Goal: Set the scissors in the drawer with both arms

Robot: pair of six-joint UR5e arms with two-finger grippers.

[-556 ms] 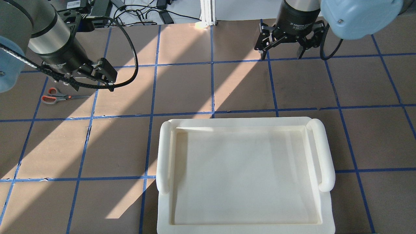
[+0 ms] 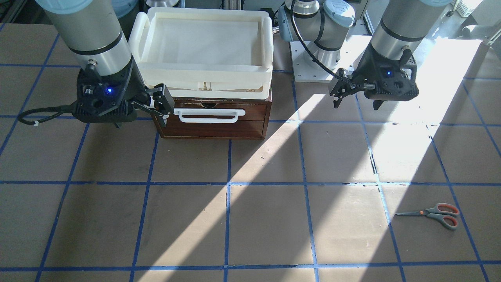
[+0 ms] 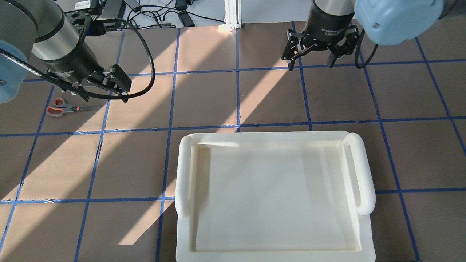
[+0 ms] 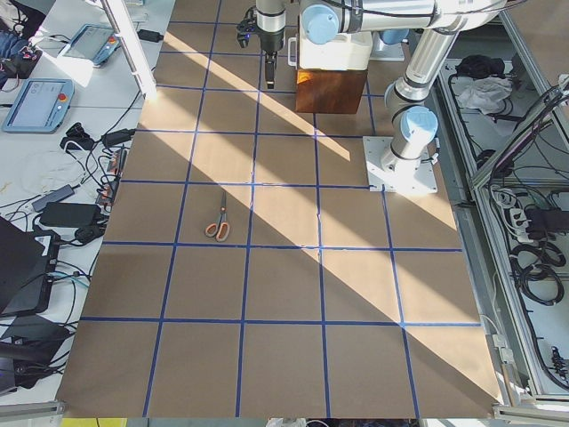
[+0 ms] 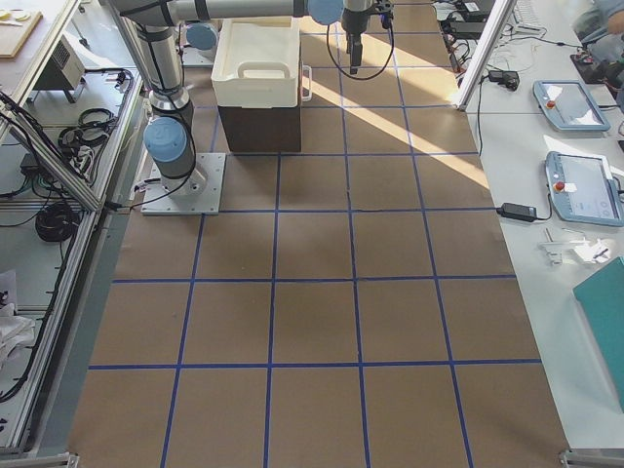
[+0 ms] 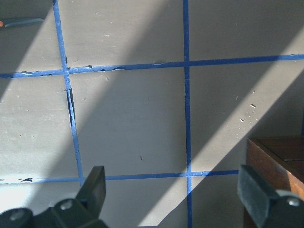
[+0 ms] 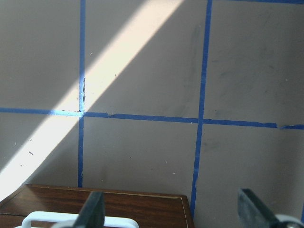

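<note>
Black two-finger right gripper point(image 3: 310, 65) hangs with jaws spread wide and empty at the upper left of the front-facing view. It is close to the white bar handle point(image 2: 209, 114) of the dark brown wooden drawer point(image 2: 219, 128). At upper right, the left gripper point(image 2: 357, 105) is likewise spread and empty. Small grey-handled, orange-lined scissors point(image 2: 434, 214) lie flat on the brown table point(image 2: 250, 219) at lower right, well apart from both.

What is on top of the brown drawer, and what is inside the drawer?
A cream tray sits on top of the drawer, and nothing shows in the tray. The drawer is shut, so its inside is hidden.
</note>
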